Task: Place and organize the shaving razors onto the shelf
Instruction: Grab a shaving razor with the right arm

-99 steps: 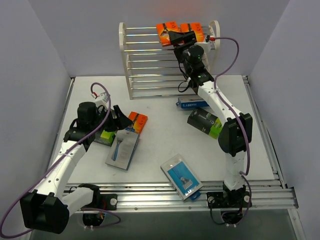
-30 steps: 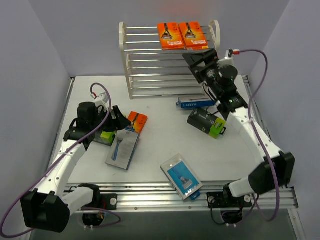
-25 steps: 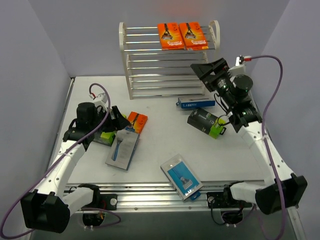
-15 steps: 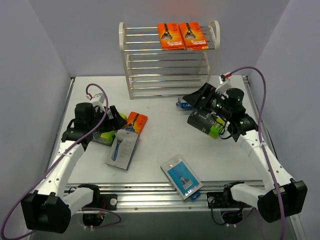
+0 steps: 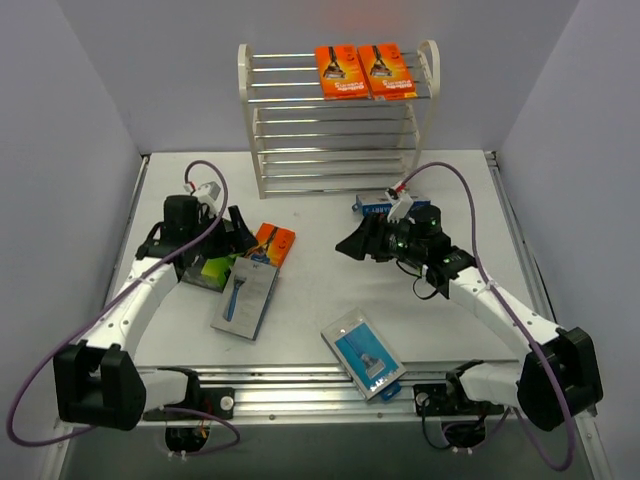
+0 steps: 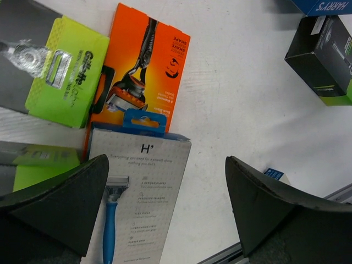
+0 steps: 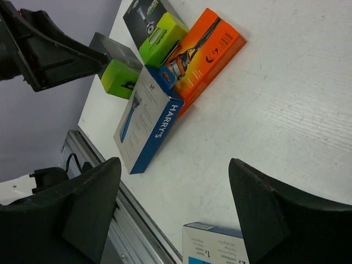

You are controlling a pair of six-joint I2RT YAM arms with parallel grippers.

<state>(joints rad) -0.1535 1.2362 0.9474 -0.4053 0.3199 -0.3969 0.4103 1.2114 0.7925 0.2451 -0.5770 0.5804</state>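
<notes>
The white shelf (image 5: 340, 110) stands at the back with two orange cards (image 5: 338, 70) (image 5: 385, 70) on its top tier. A third orange card (image 5: 272, 243) lies on the table, partly under a grey pack (image 5: 245, 297). My left gripper (image 5: 238, 235) is open and empty above them; its wrist view shows the gripper (image 6: 165, 212), the grey pack (image 6: 137, 203), the orange card (image 6: 144, 71) and two lime-green boxes (image 6: 66, 69) (image 6: 38, 165). My right gripper (image 5: 355, 243) is open and empty, high over the table centre, and faces the same pile (image 7: 176, 212).
A blue pack (image 5: 364, 353) lies near the front rail. A blue Harry's pack (image 5: 385, 207) lies below the shelf, partly behind my right arm. A third black-and-green box (image 6: 324, 55) shows in the left wrist view. The metal rail (image 5: 350, 385) runs along the front.
My right arm has swung down from the shelf to the table centre, empty. Two orange cards stay on the top tier. My left gripper has shifted slightly.
</notes>
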